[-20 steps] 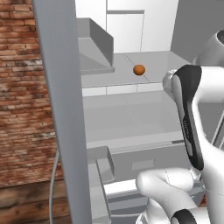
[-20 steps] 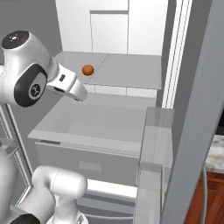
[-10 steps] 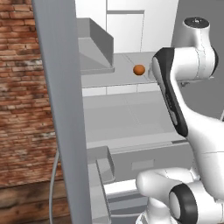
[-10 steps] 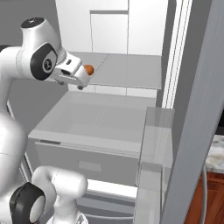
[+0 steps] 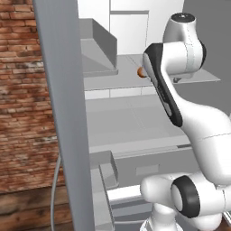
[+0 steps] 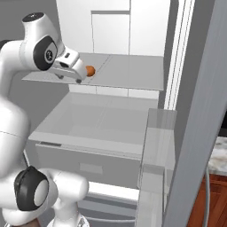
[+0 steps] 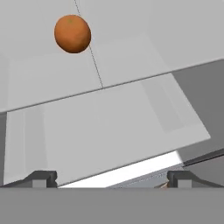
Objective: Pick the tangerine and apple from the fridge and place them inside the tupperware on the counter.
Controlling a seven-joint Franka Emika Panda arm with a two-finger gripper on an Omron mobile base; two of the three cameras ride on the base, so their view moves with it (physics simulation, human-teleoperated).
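The white robot arm with dark joints reaches forward into the open tall grey fridge (image 6: 124, 128), whose pale grey inside holds flat grey shelves. The small, smooth, bright orange tangerine (image 7: 72, 33) sits on the upper flat grey shelf (image 6: 128, 73), toward its left side and well back from the near edge. In the left base view the tangerine (image 5: 141, 72) is half hidden behind the arm's dark-edged link; in the right base view the tangerine (image 6: 90, 70) shows just beyond the end of the hand.

The two-finger gripper (image 7: 113, 178) hangs near the tangerine but apart from it. In the hand view its two small dark fingertips (image 7: 42, 177) stand far apart at the bottom corners, with nothing between them; the fingers are spread wide and hold nothing. The tangerine lies ahead of them, off toward the left fingertip's side.

Below the upper shelf a wider pale grey lower shelf (image 6: 93, 122) juts toward the robot. The grey fridge door (image 5: 63, 113) stands open at the near left, with a red-brown brick wall (image 5: 22, 103) behind it.
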